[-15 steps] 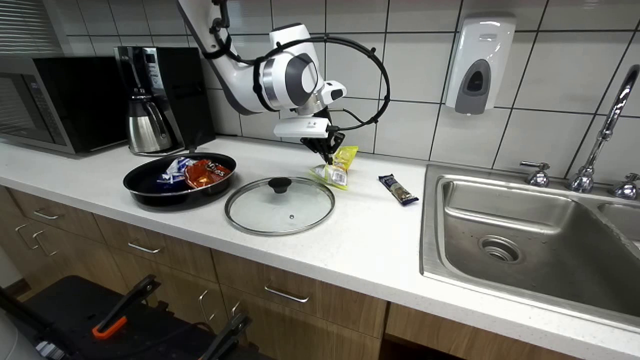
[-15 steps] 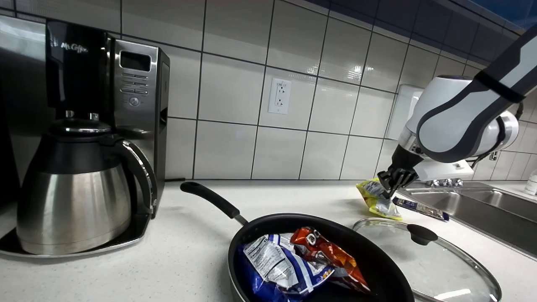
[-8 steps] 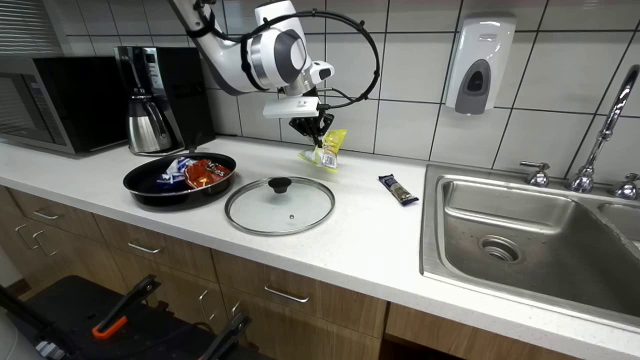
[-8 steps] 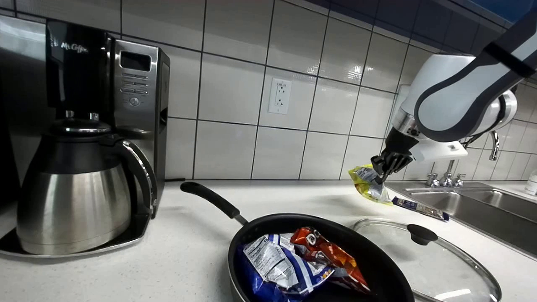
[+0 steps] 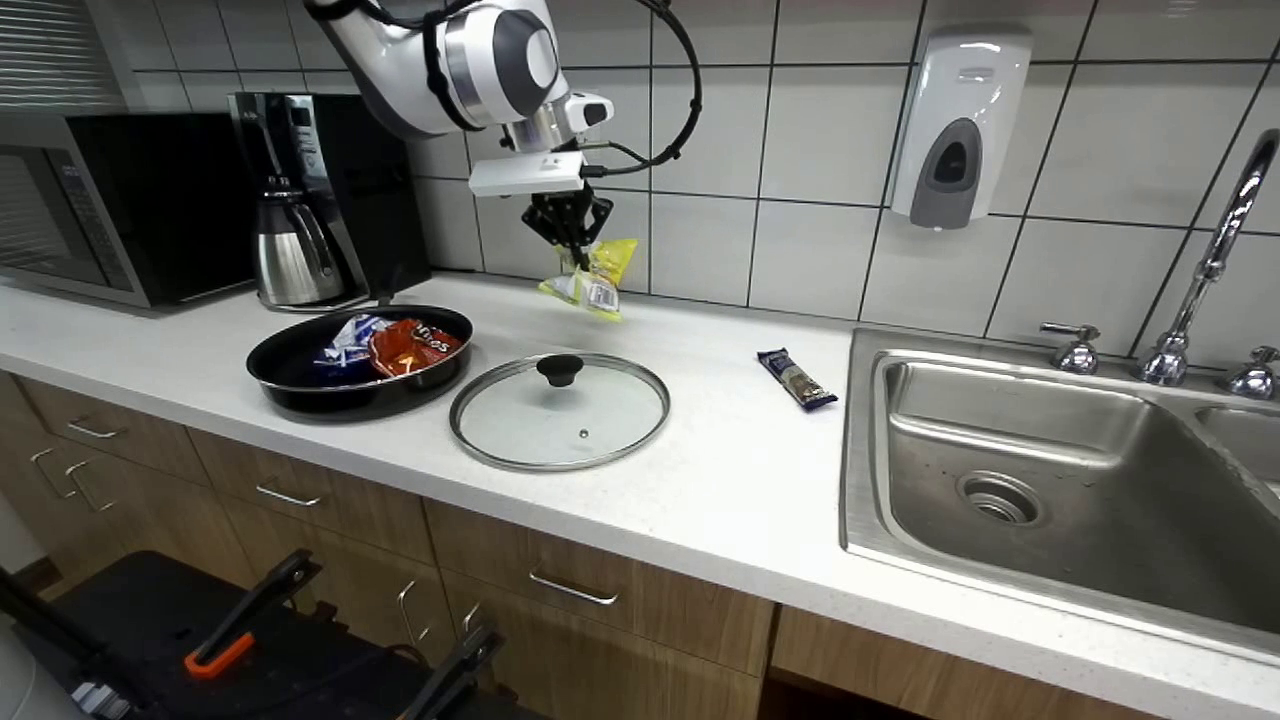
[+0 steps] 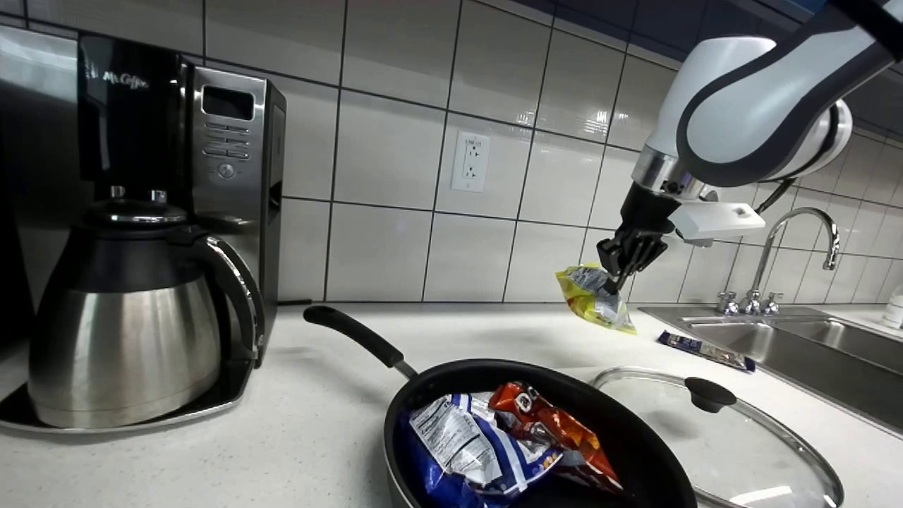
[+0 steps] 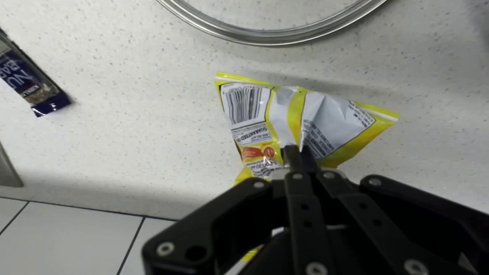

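Observation:
My gripper (image 5: pixel 580 262) is shut on a yellow and white snack bag (image 5: pixel 603 290) and holds it above the counter, behind the lid. In an exterior view the gripper (image 6: pixel 612 285) and the bag (image 6: pixel 584 293) hang clear of the countertop. In the wrist view the closed fingertips of the gripper (image 7: pixel 300 151) pinch the middle of the bag (image 7: pixel 248 107), creasing it. Part of the bag is hidden under the gripper. A glass lid (image 5: pixel 520 420) with a black knob lies on the counter. A black pan (image 5: pixel 330 400) holds a blue bag (image 6: pixel 458 437) and a red bag (image 6: pixel 557 430).
A nut bar (image 5: pixel 797 380) lies between the lid and the steel sink (image 5: pixel 862 470). A coffee maker (image 6: pixel 233 141) with its carafe (image 6: pixel 127 339) and a microwave (image 5: pixel 120 200) stand beyond the pan. The tiled wall (image 5: pixel 700 240) runs close behind the gripper. The pan's handle (image 6: pixel 353 335) points toward the wall.
My gripper has lifted the yellow bag off the counter and carried it up and toward the pan. The pan, lid and nut bar have not moved.

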Available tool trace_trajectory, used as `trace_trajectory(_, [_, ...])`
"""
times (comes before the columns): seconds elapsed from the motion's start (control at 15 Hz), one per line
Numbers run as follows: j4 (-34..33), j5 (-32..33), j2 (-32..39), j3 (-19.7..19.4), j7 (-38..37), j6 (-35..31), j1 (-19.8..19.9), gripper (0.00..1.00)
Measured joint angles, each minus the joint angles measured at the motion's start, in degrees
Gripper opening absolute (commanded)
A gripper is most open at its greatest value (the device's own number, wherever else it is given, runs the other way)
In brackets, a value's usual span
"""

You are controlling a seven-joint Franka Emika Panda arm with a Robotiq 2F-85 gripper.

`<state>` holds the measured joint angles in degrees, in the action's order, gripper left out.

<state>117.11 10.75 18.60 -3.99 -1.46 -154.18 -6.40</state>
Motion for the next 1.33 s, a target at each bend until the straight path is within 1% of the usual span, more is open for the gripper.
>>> trace_trajectory(0.27, [-1.35, 0.00, -1.16, 2.86, 0.27, 5.48, -0.53, 0.00])
trace_trajectory(0.6, [-2.51, -0.18, -2.40, 6.46, 0.84, 10.09, -1.25, 0.00])
trace_trajectory(0.93, [-3.34, -1.06, -3.08, 9.76, 1.46, 13.26, -2.43, 0.00])
trace_trajectory(1.33, [-3.61, -5.22, -3.08, 13.81, 5.12, 15.44, -3.77, 0.00])
